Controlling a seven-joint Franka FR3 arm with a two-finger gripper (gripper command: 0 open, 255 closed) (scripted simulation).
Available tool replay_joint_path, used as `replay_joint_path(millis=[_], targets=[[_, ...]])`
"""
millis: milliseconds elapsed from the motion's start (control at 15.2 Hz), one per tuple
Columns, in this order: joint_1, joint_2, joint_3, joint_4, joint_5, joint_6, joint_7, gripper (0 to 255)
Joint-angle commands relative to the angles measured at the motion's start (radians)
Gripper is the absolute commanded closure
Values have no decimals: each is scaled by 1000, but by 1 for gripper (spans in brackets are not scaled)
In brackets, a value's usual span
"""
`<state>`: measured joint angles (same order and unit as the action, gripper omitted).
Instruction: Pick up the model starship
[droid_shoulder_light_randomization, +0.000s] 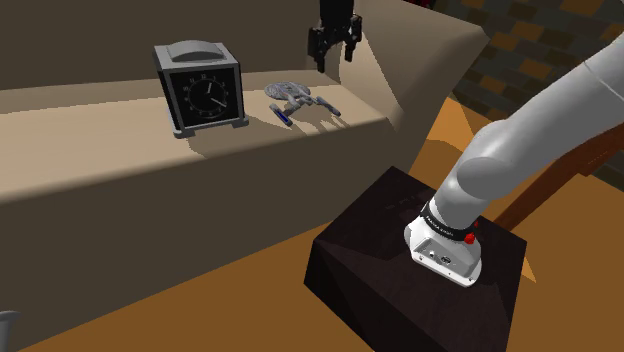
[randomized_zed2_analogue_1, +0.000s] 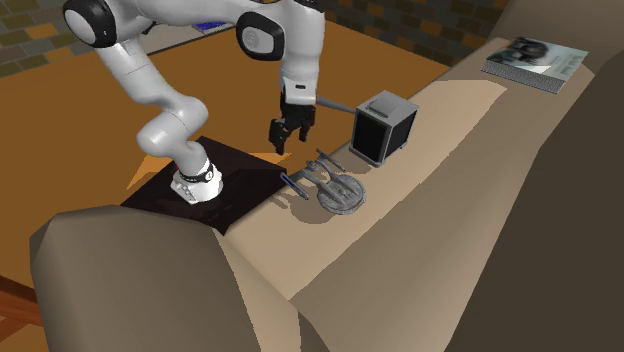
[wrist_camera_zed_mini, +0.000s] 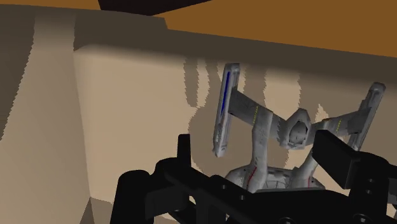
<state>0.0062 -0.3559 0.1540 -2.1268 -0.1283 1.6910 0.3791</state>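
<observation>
model starship (droid_shoulder_light_randomization: 298, 98): flat on tan ledge (droid_shoulder_light_randomization: 90, 130), just beside clock (droid_shoulder_light_randomization: 200, 90) | gripper (droid_shoulder_light_randomization: 334, 58): hovers above starship, farther from clock, not touching | fingers: spread apart, holding nothing

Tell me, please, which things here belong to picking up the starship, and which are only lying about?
For the job:
model starship
tool, open, near it

Lying about:
clock, beside the starship
book, farther along the beige surface
</observation>
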Motion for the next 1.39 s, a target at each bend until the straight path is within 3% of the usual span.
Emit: replay_joint_path(millis=[0,330,726,1320], targets=[[0,114,39,92,-29,-19,63,0],[18,377,100,321,-123,-96,201,0],[89,710,114,663,-240,-246,317,0],[84,722,110,579,-242,-155,343,0]])
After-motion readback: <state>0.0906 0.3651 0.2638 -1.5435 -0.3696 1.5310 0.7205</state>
